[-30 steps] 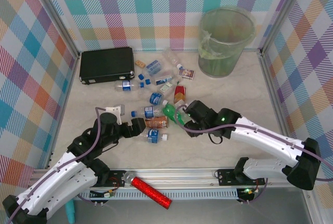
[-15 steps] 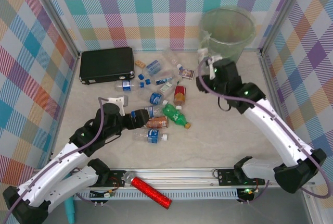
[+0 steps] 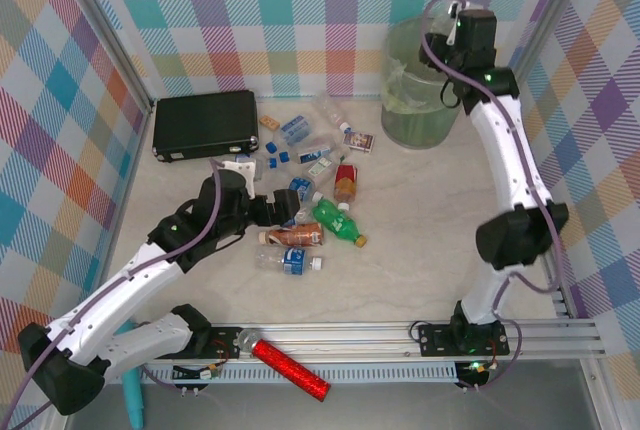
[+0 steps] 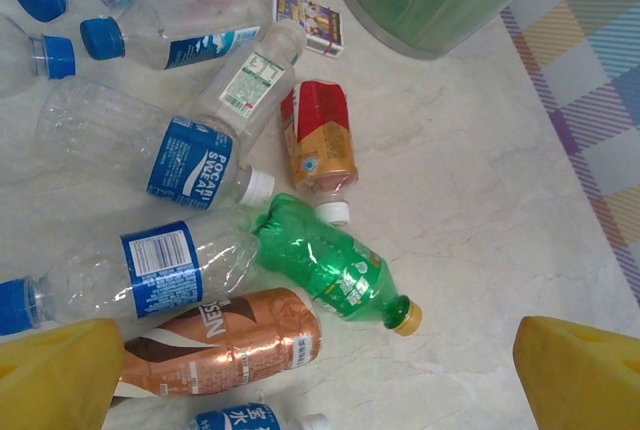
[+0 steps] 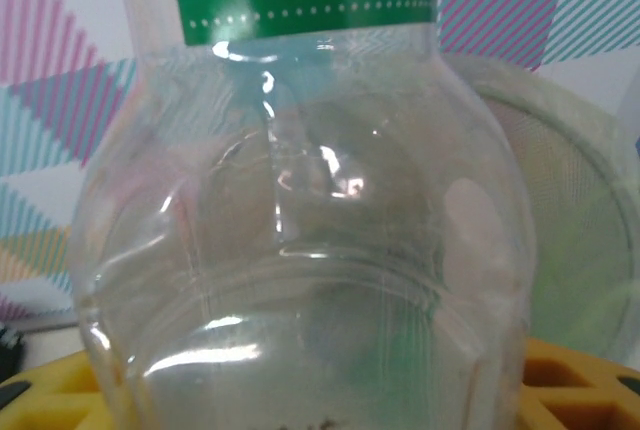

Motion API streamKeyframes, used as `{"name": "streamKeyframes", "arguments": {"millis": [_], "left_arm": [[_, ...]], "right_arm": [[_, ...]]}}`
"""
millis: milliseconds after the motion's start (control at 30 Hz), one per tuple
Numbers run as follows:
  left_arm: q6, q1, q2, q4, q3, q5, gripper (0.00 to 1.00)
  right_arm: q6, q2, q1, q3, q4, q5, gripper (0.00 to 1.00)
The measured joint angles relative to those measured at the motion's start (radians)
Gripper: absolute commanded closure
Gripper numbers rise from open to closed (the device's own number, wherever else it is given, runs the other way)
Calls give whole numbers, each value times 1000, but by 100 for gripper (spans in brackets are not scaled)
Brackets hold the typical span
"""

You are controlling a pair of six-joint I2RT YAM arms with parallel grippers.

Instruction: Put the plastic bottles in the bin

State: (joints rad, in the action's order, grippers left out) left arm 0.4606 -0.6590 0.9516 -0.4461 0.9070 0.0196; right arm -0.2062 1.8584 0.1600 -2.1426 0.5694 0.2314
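Several plastic bottles lie in a heap mid-table: a green one, a brown one, a red-labelled one and clear ones with blue labels. My left gripper hovers open over the heap's near side, with nothing between its yellow fingers. My right gripper is raised over the bin. It is starting to open around a clear bottle with a green label.
A flat black case lies at the back left. A small printed box sits near the bin's foot. A red glittery cylinder rests on the front rail. Plaid walls close the back and both sides.
My right arm has lifted a clear bottle from the heap and swung it up and back over the bin. My left gripper has moved up and back, toward the heap, staying open.
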Motion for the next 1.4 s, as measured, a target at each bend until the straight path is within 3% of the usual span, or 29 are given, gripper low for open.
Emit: {"name": "streamKeyframes", "arguments": {"millis": [167,300,567,600,633,867,1067,1400], "left_arm": [[-13,0,18,-23,16,20,1],[-18,0,18,-38,20,36,0],[-32,0,16,-61,21,58,0],[-32,0,16,-61,21,61,0],[-32,0,16,-61,21,64,0],[-32,0,16,-61,21,68,0],[-27,0,16,-61,21,68,0],[43,0,13,-104,21,87,0]], "right_arm": [[-20,246,-35,-320,85,3,42],[-39,340,-56,-418,137,2,40],[-48,349,-70,-404,197,-2,15],[-49,348,-70,-400,198,-5,8],[-51,343,-70,-386,198,-9,1],[-55,248,-70,-240,210,-32,1],[-56,72,-65,-54,190,-60,1],[-72,-397,4,524,18,-151,1]]}}
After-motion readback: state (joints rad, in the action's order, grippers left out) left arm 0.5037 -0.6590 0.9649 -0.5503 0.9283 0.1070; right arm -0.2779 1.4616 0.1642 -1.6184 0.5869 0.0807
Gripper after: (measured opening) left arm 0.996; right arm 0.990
